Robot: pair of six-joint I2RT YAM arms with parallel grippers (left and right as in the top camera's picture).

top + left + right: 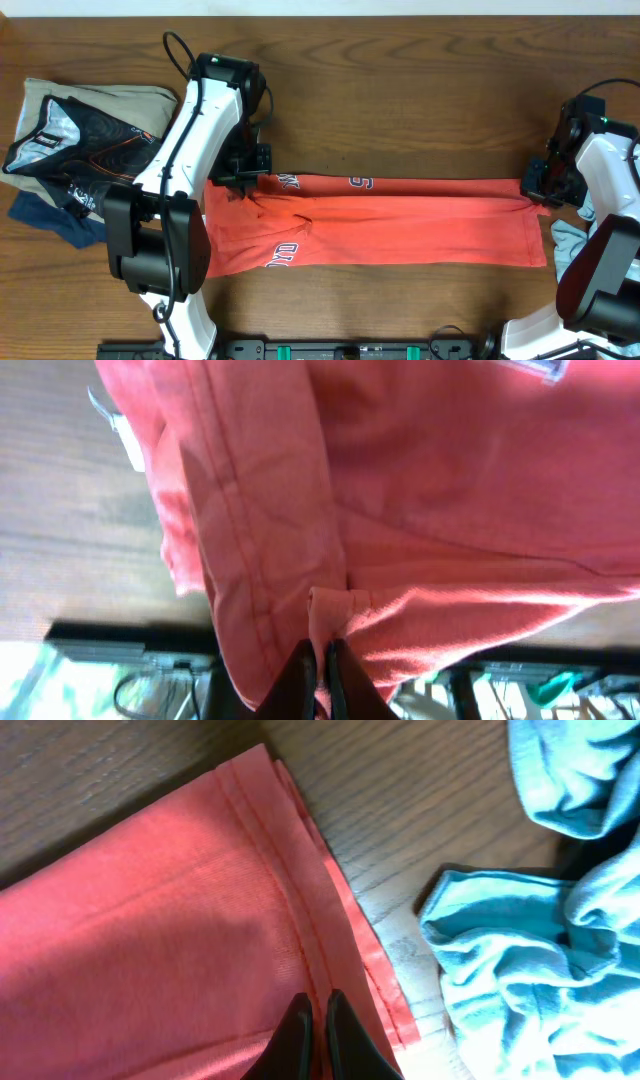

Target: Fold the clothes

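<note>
The left arm reaches over the left end of the coral-red T-shirt (400, 225). The left tool (320, 660) is closed tight on a small pinch of the red cloth near a seam. The right arm is bent at the right end, where the right tool (318, 1020) is closed on the hem at the corner. The T-shirt lies as a long band across the counter (400, 90) between both arms. A pale blue shirt (520, 950) lies just beside the right tool. A pile of other garments (70, 140) lies left of the left arm.
</note>
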